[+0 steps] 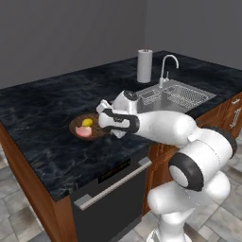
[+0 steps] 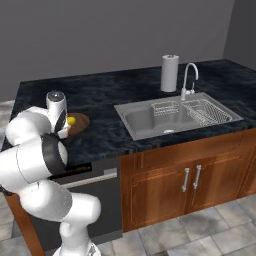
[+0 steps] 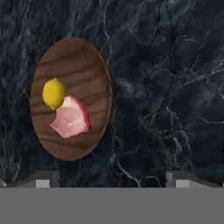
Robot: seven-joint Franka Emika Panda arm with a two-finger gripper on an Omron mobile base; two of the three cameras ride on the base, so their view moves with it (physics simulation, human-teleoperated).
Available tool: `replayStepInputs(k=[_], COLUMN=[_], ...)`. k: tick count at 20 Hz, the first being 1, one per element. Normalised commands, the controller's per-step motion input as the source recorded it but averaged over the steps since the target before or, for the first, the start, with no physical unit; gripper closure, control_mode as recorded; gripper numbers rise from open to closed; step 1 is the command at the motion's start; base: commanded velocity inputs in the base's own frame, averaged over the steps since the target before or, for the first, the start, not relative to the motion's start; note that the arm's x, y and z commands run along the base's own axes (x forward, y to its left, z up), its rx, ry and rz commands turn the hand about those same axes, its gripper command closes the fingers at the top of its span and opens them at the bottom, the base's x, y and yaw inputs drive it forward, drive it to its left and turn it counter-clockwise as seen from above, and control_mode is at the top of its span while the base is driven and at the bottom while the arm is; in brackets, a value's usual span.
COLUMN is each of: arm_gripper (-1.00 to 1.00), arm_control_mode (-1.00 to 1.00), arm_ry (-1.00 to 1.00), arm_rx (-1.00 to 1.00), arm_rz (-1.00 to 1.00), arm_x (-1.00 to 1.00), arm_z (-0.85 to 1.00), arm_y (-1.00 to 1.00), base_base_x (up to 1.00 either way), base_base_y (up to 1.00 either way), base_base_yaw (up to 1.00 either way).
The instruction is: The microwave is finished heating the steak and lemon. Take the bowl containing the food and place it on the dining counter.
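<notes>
The wooden bowl [image 3: 70,98] sits flat on the black marbled dining desk [image 1: 47,113], with the lemon [image 3: 54,93] and the pinkish steak [image 3: 71,118] lying touching each other inside it. In the hand view the gripper [image 3: 113,177] looks straight down at the stone, its two finger tips set wide apart at the bottom corners with nothing between them, so the jaws stand apart and hold nothing. The bowl lies up and to the left of the gap between the tips, clear of both of them, and rests on the desk on its own.

From the left base view the hand hovers toward the front side of the bowl [image 1: 87,126], high above the stone. The bowl is well in from the desk's front edge, and well apart from the steel sink [image 2: 172,115], the faucet [image 2: 189,77] and the paper towel roll [image 2: 170,72], so nothing crowds it.

Judged from how things lie, the placing looks done; the hand is already lifted well clear of the bowl
</notes>
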Motion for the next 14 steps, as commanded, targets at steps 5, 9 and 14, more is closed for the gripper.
replayStepInputs(k=[5, 9, 14], arm_gripper=[-1.00, -1.00, -1.00], arm_control_mode=[-1.00, -1.00, -1.00], arm_ry=[-0.24, -0.25, -0.29], arm_rx=[0.04, 0.00, 0.00], arm_rz=[0.00, 0.00, 0.00], arm_x=[-1.00, -1.00, -1.00], arm_z=[0.56, 0.27, 0.16], arm_y=[-0.50, -0.55, -0.62], base_base_x=[0.00, 0.00, 0.00], base_base_y=[0.00, 0.00, 0.00], base_base_yaw=[0.00, 0.00, 0.00])
